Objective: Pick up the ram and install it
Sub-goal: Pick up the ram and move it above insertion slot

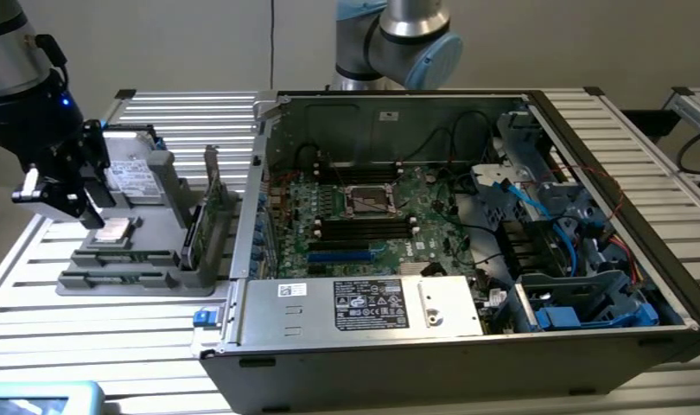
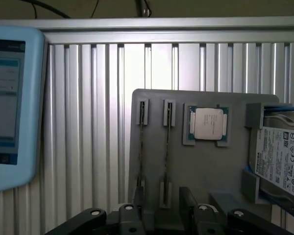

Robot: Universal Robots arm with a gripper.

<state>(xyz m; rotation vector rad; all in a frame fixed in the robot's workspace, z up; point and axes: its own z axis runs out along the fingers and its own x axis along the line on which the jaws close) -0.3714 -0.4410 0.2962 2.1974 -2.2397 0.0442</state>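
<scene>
Ribbed metal table (image 1: 108, 337) (silver), pale wall (image 1: 188, 43)

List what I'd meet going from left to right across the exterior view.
gripper → upright expansion card → motherboard → blue drive cage

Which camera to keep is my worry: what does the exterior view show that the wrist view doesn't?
Exterior view adds: the open computer case with its motherboard, an upright expansion card, and a second arm behind. Wrist view adds: the lit face of a blue-framed screen. Both: the open gripper over the grey holder, with its two ram sticks, processor chip and hard drive.
</scene>
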